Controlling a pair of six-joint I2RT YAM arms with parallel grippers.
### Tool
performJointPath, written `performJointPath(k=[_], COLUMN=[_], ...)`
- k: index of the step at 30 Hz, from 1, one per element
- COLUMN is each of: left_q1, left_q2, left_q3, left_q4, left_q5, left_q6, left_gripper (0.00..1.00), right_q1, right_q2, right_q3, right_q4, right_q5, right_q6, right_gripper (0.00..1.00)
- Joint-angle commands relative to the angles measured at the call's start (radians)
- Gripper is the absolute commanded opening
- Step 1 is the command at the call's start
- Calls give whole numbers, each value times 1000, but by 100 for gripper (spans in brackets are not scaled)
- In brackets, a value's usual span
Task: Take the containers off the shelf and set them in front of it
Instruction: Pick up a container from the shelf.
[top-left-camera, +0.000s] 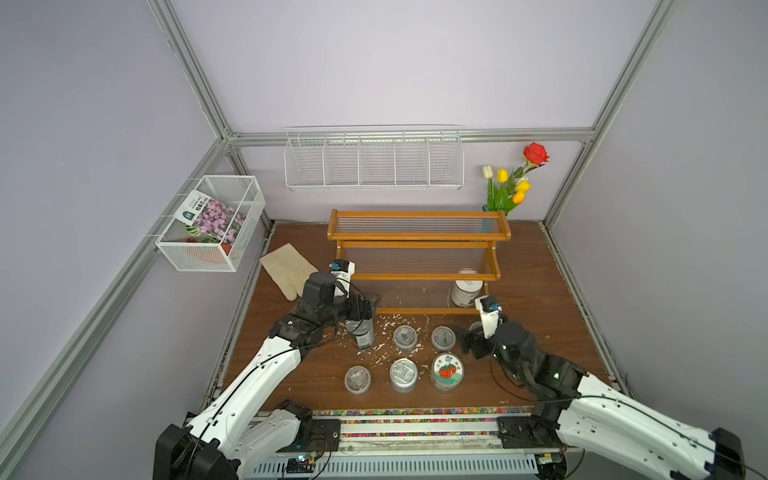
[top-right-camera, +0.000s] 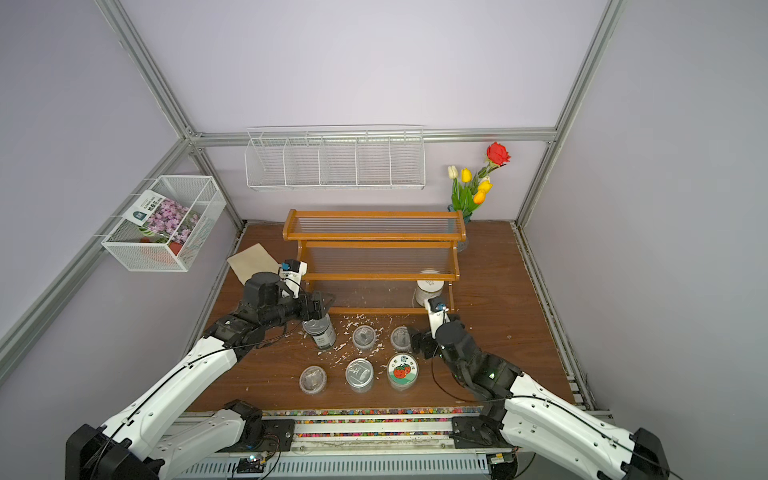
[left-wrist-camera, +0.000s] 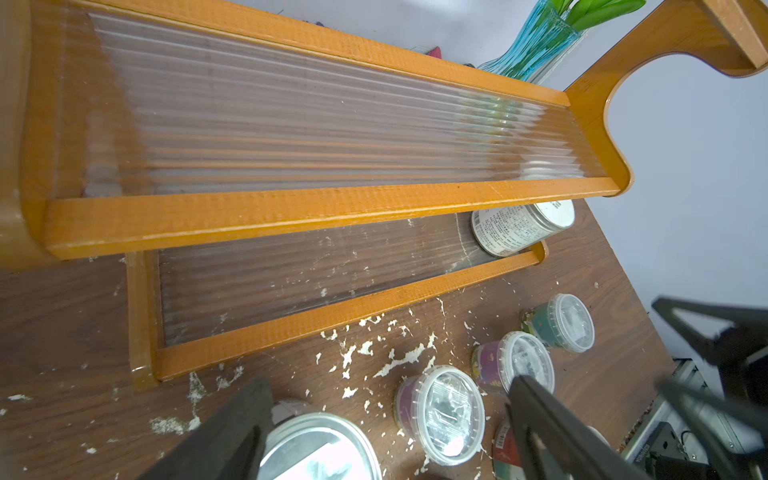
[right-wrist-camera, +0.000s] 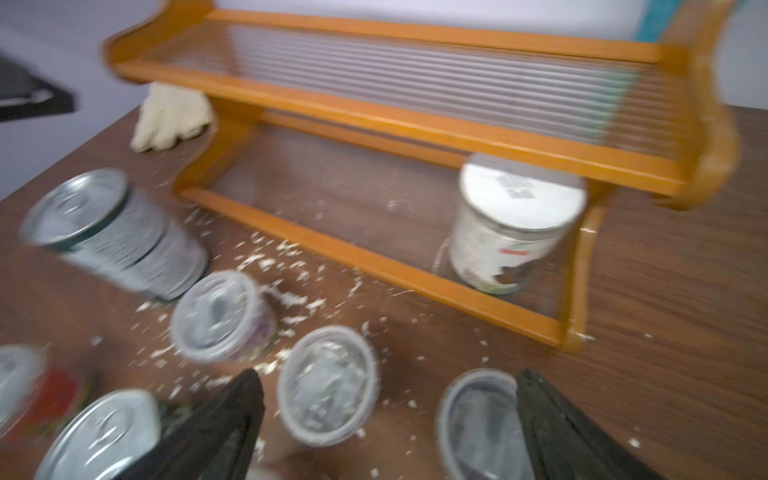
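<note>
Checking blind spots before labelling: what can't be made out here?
- Rightmost tub: mostly under the right gripper in both top views; blurred in right wrist view.
- Tin lid: partly under the left gripper in both top views.
- Vase: mostly behind the shelf in both top views.

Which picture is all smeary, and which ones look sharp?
The right wrist view is smeared, as if the camera were moving: the white-lidded jar and silver tin look streaky. The left wrist view is sharp on the shelf and clear tub. Both top views are crisp and evenly lit.
</note>
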Motion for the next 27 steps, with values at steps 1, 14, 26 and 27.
performJointPath(k=[1, 14, 26, 27], left_q1=[-6, -5, -7, -6], left_q2=[3, -1, 17, 16], left_q3=[35, 40, 31, 30], left_q4=[2, -3, 15, 17], left_q5=[2, -1, 9, 8], left_q6=[11, 8, -6, -8], left_gripper=[93, 92, 92, 92], right_q1=[-144, -343, -359, -359], right_q2=[77, 545, 755, 764], right_q3=[4, 85, 126, 127], right_q4=[84, 537, 757, 771], right_q5=[-93, -172, -142, -145], right_q6=[-22, -149, -129, -129], right_gripper=[97, 97, 97, 95])
